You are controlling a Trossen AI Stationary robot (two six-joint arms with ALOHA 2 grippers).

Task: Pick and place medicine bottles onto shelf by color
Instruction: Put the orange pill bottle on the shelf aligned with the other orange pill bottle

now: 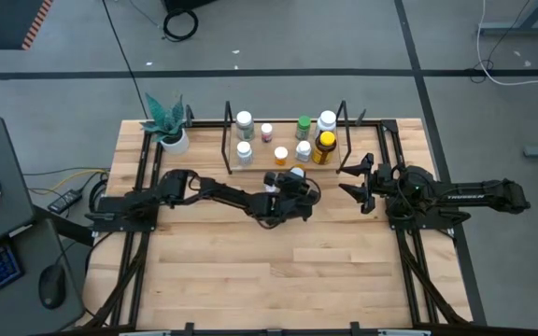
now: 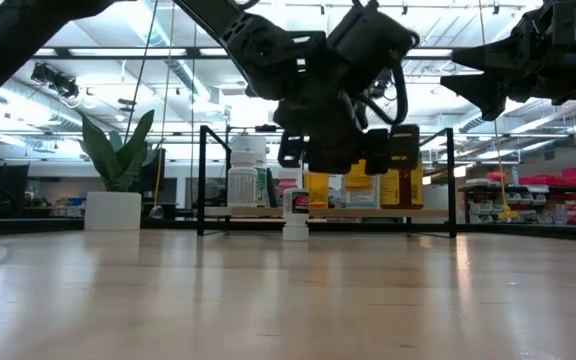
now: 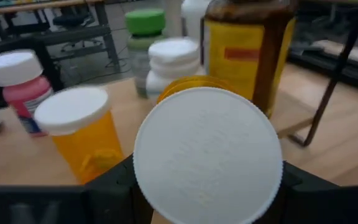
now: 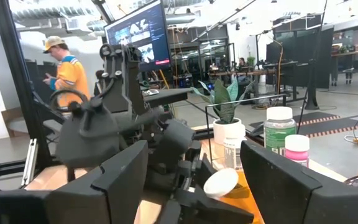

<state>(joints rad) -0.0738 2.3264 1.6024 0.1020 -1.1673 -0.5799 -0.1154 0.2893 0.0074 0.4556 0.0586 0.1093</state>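
Note:
The shelf point(image 1: 288, 166) stands at the table's far side and carries several medicine bottles: white point(image 1: 244, 119), pink point(image 3: 20, 84), orange point(image 3: 82, 134), green-capped point(image 3: 145, 34) and a large amber one point(image 3: 247, 50). My left gripper point(image 1: 292, 184) hovers just in front of the shelf, shut on an orange bottle with a white cap point(image 3: 207, 155). My right gripper point(image 1: 346, 181) waits open at the right, holding nothing. My left gripper pinches the orange bottle's body between its two fingers point(image 3: 114, 186), one on each side, just below the cap. The wide white cap hides the place of contact. The fingers reach nearly level toward the shelf. The bottle point(image 3: 185, 84) is tilted, cap toward the wrist, and clear of the table.
A small white-capped bottle point(image 2: 296, 212) shows low in front of the shelf. A white pot with a green plant point(image 1: 171, 131) stands at the far left. Black wire uprights point(image 1: 344, 121) frame the shelf. A person point(image 4: 64, 68) stands in the room beyond the table.

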